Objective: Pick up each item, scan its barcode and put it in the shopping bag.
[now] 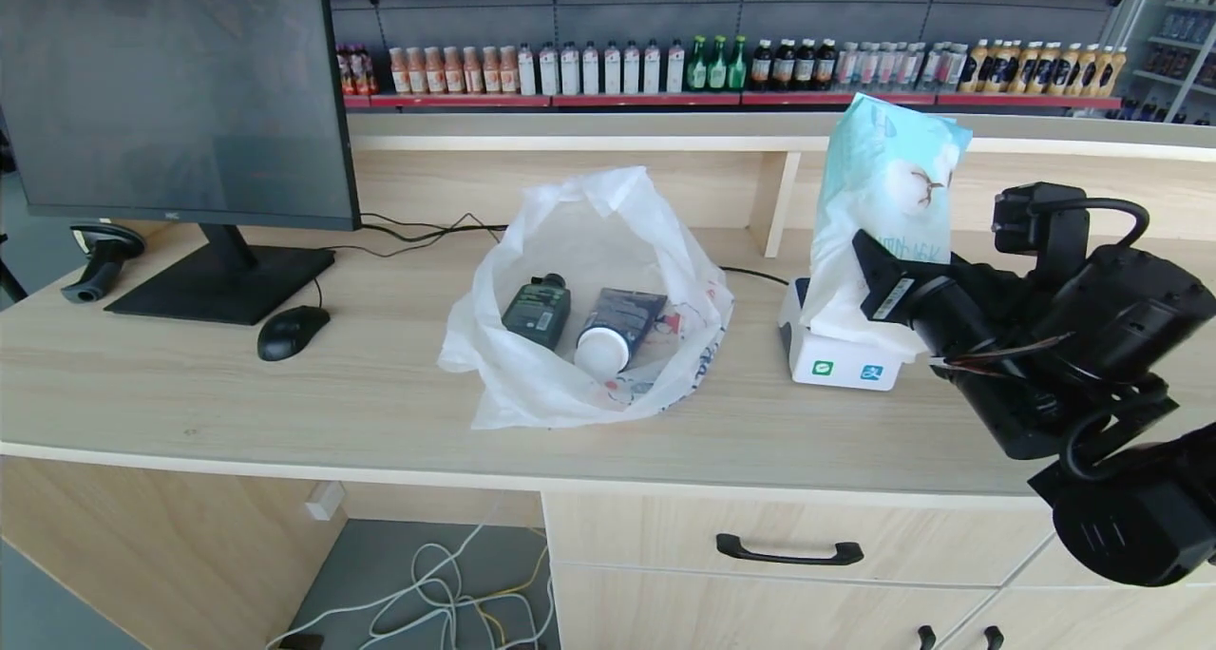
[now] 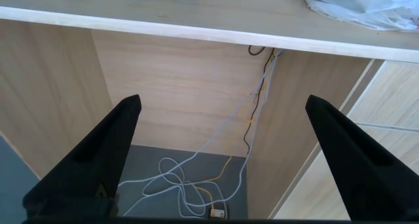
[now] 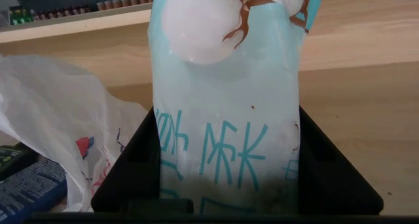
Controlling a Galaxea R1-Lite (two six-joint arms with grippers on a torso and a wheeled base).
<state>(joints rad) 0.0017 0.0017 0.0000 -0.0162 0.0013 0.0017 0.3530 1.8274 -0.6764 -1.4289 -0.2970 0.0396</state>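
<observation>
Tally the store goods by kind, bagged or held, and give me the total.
Bottle, dark green, in the shopping bag: 1
Tube, dark with a white cap, in the shopping bag: 1
Tissue pack, in the right gripper: 1
Total: 3

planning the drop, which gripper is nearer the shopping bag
Right. The right gripper, shut on the blue pack, is beside the shopping bag; the left gripper is in front of the counter's edge.
</observation>
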